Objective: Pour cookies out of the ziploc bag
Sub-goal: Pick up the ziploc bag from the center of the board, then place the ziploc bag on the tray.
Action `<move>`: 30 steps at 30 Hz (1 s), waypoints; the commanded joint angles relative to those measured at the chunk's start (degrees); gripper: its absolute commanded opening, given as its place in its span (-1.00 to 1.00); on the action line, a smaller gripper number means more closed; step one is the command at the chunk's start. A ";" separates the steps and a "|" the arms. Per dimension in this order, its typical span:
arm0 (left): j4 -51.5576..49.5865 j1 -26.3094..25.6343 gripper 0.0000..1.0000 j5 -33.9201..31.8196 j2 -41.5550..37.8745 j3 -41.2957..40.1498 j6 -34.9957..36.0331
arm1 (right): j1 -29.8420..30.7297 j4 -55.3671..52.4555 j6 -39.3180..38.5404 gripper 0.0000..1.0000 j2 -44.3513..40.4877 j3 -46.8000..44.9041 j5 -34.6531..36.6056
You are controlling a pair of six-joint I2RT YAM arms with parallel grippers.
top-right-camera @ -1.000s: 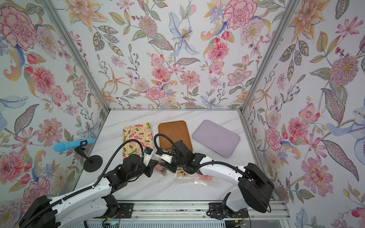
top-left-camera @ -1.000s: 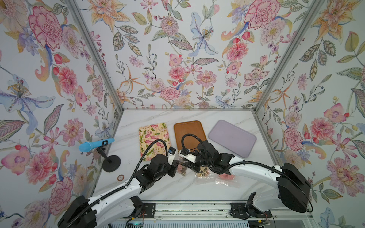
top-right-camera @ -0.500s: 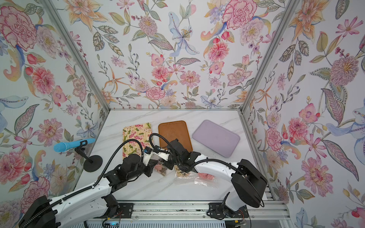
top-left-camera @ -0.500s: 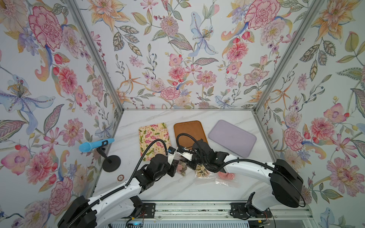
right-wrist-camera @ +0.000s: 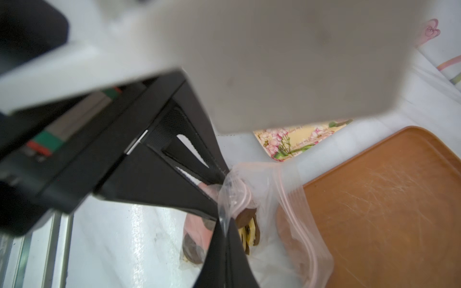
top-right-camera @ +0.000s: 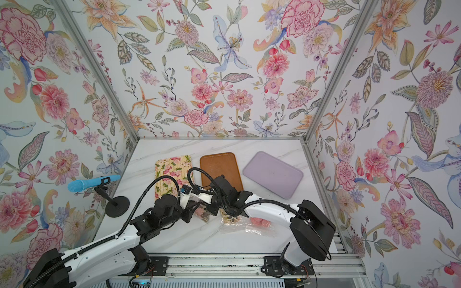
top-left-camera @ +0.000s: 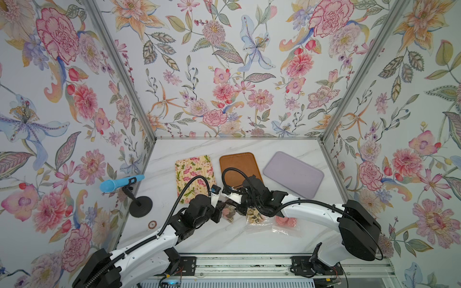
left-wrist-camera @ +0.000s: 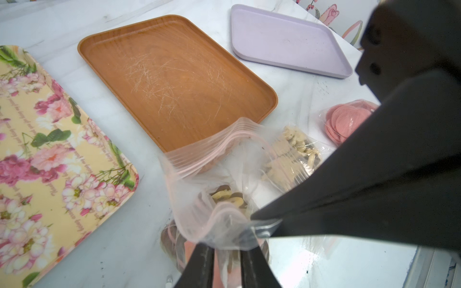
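Left wrist view: cookies (left-wrist-camera: 227,195) are seen inside the ziploc bag (left-wrist-camera: 219,159), just beside the brown tray (left-wrist-camera: 174,74). Its rim is pinched by the closed right gripper (right-wrist-camera: 224,239); the left gripper (left-wrist-camera: 225,259) stands parted. The bottom should be gripped, then tipped trayward.

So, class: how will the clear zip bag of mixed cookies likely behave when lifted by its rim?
Probably floppy: the bag crumples and sags where the right gripper pinches it. Likely bottom-heavy, since the cookies pile low. Its mouth gapes, so tilting may spill them.
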 commanded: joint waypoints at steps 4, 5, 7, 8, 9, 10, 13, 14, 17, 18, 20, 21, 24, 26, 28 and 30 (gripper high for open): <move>-1.29 0.28 -0.16 -3.99 -3.74 -0.09 -0.65 | -3.37 -3.40 3.45 -1.00 2.08 4.83 -11.40; -1.34 0.30 -0.12 -4.70 -5.10 -0.62 -1.03 | -3.82 -4.29 3.77 -1.00 2.55 5.95 -12.94; -1.89 0.33 0.05 -6.38 -7.96 -1.29 -1.94 | -4.13 -5.74 4.07 -1.00 3.20 8.15 -14.87; -2.65 0.33 0.07 -7.74 -9.74 -1.48 -2.83 | -4.32 -6.36 4.50 -1.00 3.55 9.22 -15.60; -3.39 0.28 0.07 -9.19 -11.37 -1.50 -3.65 | -4.53 -6.76 5.22 -1.00 3.89 10.37 -16.80; -4.27 0.37 0.07 -10.59 -12.92 -1.41 -4.59 | -4.84 -6.83 5.96 -1.00 4.22 11.39 -17.71; -6.22 0.57 0.08 -14.34 -17.91 -1.20 -6.84 | -5.39 -7.35 8.38 -1.00 6.00 15.90 -19.96; -7.09 0.73 0.08 -15.75 -19.42 -0.85 -7.58 | -5.47 -7.58 9.13 -1.00 6.79 17.88 -20.30; -11.15 1.83 0.11 -20.45 -22.37 1.83 -9.50 | -5.77 -7.94 11.17 -1.00 9.96 23.75 -21.35; -12.80 2.56 0.13 -22.03 -23.08 3.19 -10.14 | -5.95 -7.84 11.79 -1.00 11.42 26.04 -21.78; -15.03 4.69 0.16 -23.44 -23.86 5.54 -10.94 | -6.14 -7.93 12.69 -1.00 14.92 30.67 -22.34; -15.86 6.39 0.16 -22.89 -23.87 7.11 -11.10 | -6.31 -7.99 13.08 -1.00 16.91 33.19 -22.80; -17.83 13.85 0.15 -16.99 -21.71 10.47 -12.20 | -6.56 -8.12 13.99 -1.00 22.85 40.68 -23.37; -17.80 20.11 0.13 -9.58 -19.12 11.34 -14.10 | -6.99 -8.02 14.67 -1.00 27.12 45.56 -23.41; -15.58 26.70 0.12 -0.61 -16.30 11.05 -16.87 | -7.19 -8.11 14.88 -1.00 30.97 50.00 -23.43; -11.50 32.24 0.06 7.14 -13.89 9.87 -20.08 | -7.66 -8.19 14.61 -1.00 34.81 54.69 -23.52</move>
